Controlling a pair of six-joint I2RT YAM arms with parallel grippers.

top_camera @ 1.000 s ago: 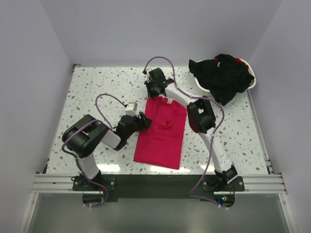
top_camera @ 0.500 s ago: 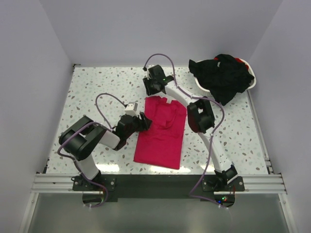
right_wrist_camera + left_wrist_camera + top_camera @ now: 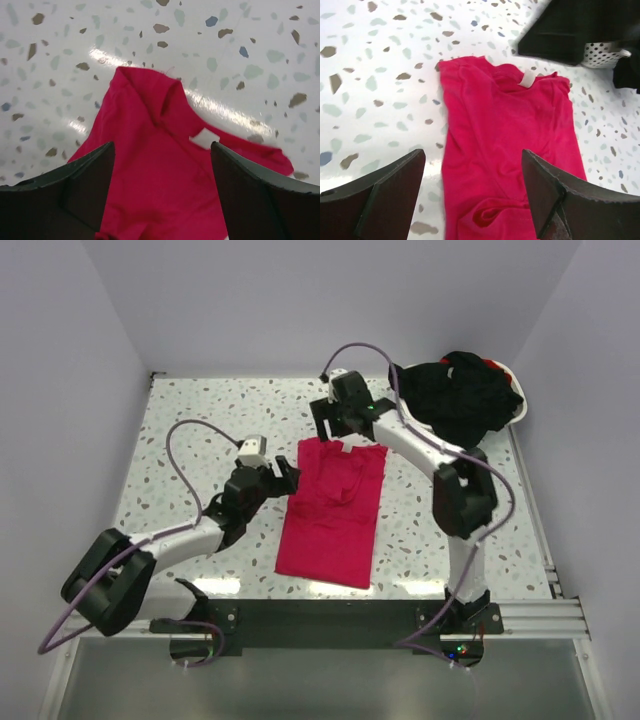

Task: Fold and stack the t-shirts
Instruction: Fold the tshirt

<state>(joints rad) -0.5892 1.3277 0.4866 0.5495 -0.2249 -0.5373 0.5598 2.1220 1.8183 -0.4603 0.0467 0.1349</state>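
The pinkish-red t-shirt (image 3: 333, 512) lies on the table as a folded rectangle, with its collar and white neck label (image 3: 205, 138) at the far end. My left gripper (image 3: 284, 476) hovers open at the shirt's left edge near the top, and red cloth (image 3: 510, 120) shows between its fingers with nothing held. My right gripper (image 3: 337, 426) is open just above the collar end (image 3: 160, 170), also holding nothing. The black t-shirts (image 3: 462, 392) are piled in the basket at the far right.
The white plastic basket (image 3: 412, 412) sits at the far right corner, with black cloth hanging over its rim. In the left wrist view the right arm (image 3: 565, 30) is a dark block beyond the collar, with the basket (image 3: 602, 50) beside it. Grey walls enclose the speckled table (image 3: 190, 430).
My right gripper opened from shut and let go of the collar end, and that arm swung right. My left gripper opened wider, and its arm lifted.
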